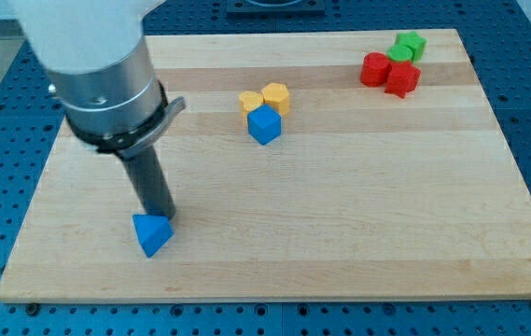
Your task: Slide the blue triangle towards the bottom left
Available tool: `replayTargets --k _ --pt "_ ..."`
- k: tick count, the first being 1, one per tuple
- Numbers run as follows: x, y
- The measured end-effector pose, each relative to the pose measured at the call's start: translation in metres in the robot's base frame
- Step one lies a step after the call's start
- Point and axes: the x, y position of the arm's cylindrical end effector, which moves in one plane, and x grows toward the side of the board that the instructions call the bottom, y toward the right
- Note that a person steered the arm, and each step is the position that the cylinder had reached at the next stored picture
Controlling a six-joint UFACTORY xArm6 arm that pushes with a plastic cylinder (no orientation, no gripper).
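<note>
The blue triangle (152, 233) lies on the wooden board (340, 215) near the view's bottom left. My tip (160, 216) stands just above and slightly right of it, touching or nearly touching its upper edge. The rod hangs from the large grey arm at the view's upper left.
A blue cube (264, 125) sits at the board's upper middle, touching two yellow blocks (267, 99) above it. At the view's top right, two red blocks (388, 74) and two green blocks (408, 46) cluster together. The board's bottom edge lies close below the blue triangle.
</note>
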Motion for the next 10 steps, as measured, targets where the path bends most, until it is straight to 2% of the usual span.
replayTargets --k 1,2,3,4,6,10 --pt "0.010 -0.014" --pt "-0.012 0.002" --pt "-0.007 0.057" --pt "0.036 0.073" --pt "0.045 0.066" --pt "0.045 0.002"
